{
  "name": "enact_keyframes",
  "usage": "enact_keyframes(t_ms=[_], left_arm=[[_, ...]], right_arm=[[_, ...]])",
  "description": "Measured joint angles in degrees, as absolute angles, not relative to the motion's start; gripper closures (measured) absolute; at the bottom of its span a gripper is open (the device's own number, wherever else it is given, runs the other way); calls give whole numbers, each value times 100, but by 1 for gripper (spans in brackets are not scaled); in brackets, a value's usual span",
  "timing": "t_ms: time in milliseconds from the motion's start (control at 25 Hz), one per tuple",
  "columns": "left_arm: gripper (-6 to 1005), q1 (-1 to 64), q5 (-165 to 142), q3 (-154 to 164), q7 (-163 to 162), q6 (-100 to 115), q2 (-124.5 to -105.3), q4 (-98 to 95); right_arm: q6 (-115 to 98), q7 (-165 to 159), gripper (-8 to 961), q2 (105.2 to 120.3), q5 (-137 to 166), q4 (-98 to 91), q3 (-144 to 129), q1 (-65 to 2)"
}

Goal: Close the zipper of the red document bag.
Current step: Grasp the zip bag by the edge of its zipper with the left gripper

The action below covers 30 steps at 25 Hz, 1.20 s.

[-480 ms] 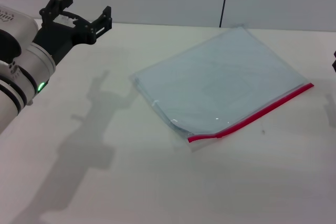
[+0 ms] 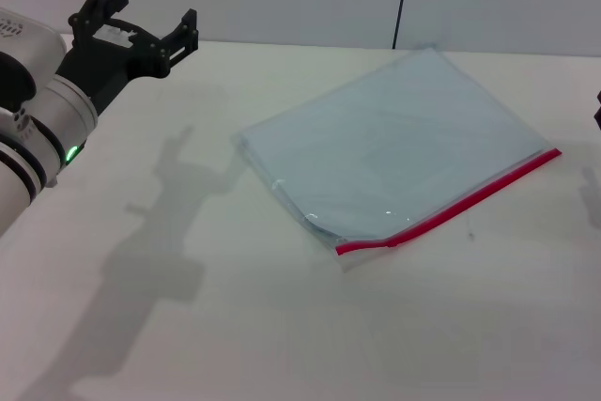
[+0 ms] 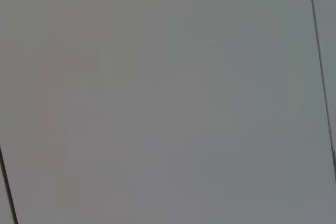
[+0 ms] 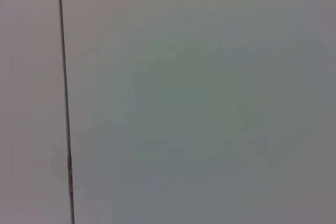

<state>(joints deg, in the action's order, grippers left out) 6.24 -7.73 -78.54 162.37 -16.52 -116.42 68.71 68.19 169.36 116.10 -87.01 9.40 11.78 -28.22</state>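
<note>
Barely anything has changed: my left gripper (image 2: 148, 23) has stayed still, hanging spread wide and empty above the table (image 2: 282, 326), well apart from the red document bag (image 2: 394, 152). It lies flat right of centre, unmoved, its zipper (image 2: 451, 206) running diagonally from near-centre toward the far right. My right gripper barely shows at the right edge; its state I cannot tell.
</note>
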Motion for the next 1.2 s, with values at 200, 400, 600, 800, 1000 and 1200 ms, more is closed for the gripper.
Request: enact_keyframes(t_ms=[200, 400, 600, 800, 1000, 1200], left_arm=[[93, 647, -771, -7841, 16241, -1625, -11638, 6871], [93, 799, -764, -7829, 16092, -942, -11627, 7030], [94, 1155, -822, -7664, 16152, 245, -11579, 7341], [95, 1640, -804, -7310, 16264, 1575, -11481, 7641], [95, 1795, -739, -6940, 16282, 2087, -11346, 8012], [96, 1977, -435, -6661, 16285, 2672, -11118, 8425]], right_arm=[[6816, 16936, 367, 11610, -8701, 940, 1178, -2824], [6616, 16936, 367, 11610, -8696, 941, 1173, -2876], [6592, 16936, 367, 11610, -8680, 941, 1174, -2884], [6589, 16936, 366, 11610, -8690, 940, 1167, -2884], [6582, 16936, 366, 11610, -8699, 940, 1174, -2888], [6569, 16936, 366, 11610, -8699, 907, 1178, -2893]])
